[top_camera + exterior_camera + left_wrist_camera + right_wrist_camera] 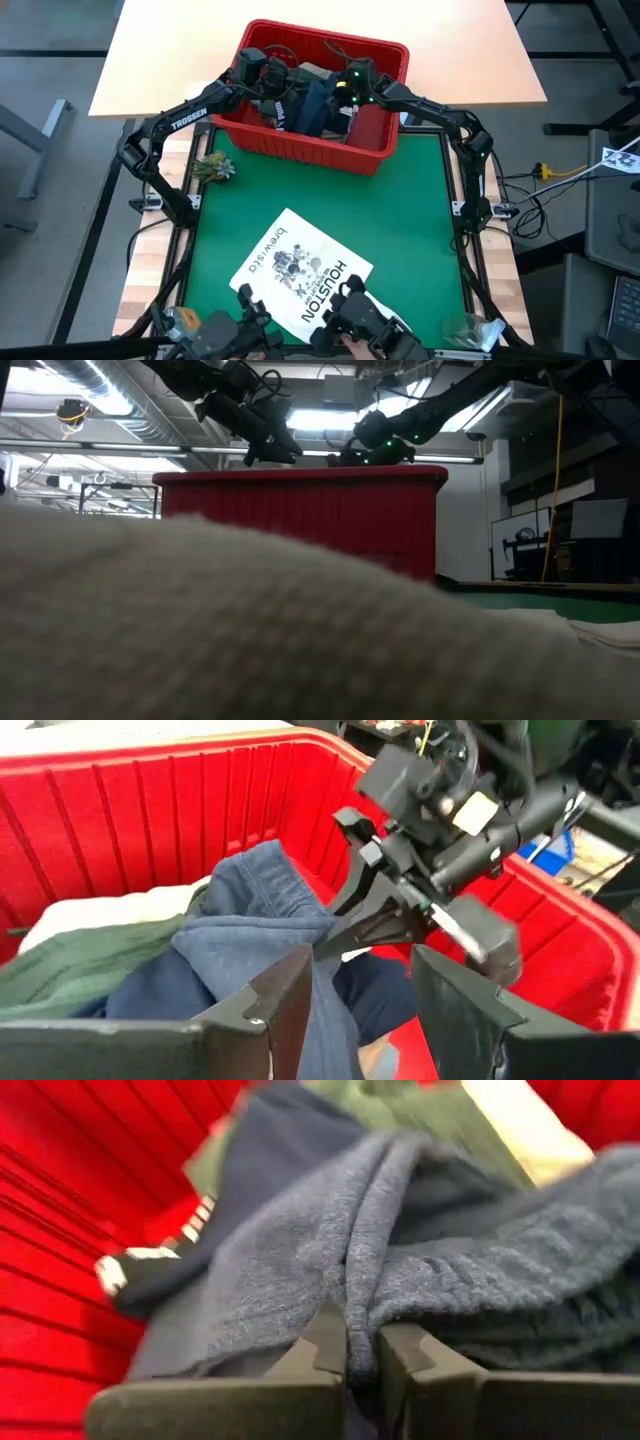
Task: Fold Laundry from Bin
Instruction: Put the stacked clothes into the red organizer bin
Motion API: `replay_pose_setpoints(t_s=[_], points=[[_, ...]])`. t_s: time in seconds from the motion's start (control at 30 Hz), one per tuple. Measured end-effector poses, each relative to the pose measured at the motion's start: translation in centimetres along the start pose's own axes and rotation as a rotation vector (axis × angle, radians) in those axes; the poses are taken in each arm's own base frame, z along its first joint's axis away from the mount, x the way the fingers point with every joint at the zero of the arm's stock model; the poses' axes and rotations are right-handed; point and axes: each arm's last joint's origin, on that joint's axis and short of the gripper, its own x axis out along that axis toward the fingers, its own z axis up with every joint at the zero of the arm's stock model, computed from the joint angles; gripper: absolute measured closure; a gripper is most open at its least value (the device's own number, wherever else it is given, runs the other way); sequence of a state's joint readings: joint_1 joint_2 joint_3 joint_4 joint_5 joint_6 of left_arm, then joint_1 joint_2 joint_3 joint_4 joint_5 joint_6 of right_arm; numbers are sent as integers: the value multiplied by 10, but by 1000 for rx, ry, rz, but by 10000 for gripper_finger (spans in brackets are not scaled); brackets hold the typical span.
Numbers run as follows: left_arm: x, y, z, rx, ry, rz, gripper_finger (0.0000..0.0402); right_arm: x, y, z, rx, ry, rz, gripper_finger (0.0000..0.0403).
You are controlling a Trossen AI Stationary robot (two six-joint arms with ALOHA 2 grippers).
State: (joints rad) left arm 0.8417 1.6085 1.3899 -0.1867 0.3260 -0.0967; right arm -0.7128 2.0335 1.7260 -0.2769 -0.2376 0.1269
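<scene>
The red bin [300, 150] stands at the table's far middle, and both arms reach into it. Laundry lies inside: a navy-blue fleece garment [240, 940] on top, green cloth [80, 965] and pale cloth [100, 910] beneath. My right gripper [362, 1355] is shut on the navy garment; it also shows in the left wrist view [340, 925] and from above [335, 100]. My left gripper [360, 1010] hangs open just over the same garment [275, 100], and a hanging part of the cloth runs down through its gap beside one finger [285, 995]. My right gripper pinches a raised fold of the navy garment [360, 1305] between its two fingers, several layers bunched together. The fingers come slanting down from the table's right side. The rest of the garment lies on the other laundry in the bin. Whether my left gripper touches the cloth, I cannot tell.
A white tote bag printed "HOUSTON" [300, 270] lies on the green mat [420, 230] near the front edge; it fills the low view's foreground [200, 630]. A small green plant-like thing [213, 167] sits left of the bin. The bin's walls [60, 1200] close in both grippers.
</scene>
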Motion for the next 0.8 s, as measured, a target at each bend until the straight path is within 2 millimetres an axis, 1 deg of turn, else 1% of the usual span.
replay_pose_setpoints(t_s=[0.07, 0.17, 0.27, 0.43, 0.63, 0.8], points=[[0, 0, 0, 32, 2, 1, 237, 0, 1, 5, 17, -45, 26, 379], [0, -1, -2, 60, 17, 0, 237, -1, 2, 9, 61, -87, 33, 350], [2, -5, -5, 87, 44, 10, 237, -1, 2, 11, 61, -104, 37, 339], [8, -11, -13, 124, 104, 53, 237, -1, 2, 11, 62, -104, 37, 349], [27, -23, -25, 144, 150, 62, 237, -1, 2, 11, 62, -104, 37, 361], [41, -29, -34, 167, 161, 149, 237, -1, 2, 11, 62, -104, 37, 357]])
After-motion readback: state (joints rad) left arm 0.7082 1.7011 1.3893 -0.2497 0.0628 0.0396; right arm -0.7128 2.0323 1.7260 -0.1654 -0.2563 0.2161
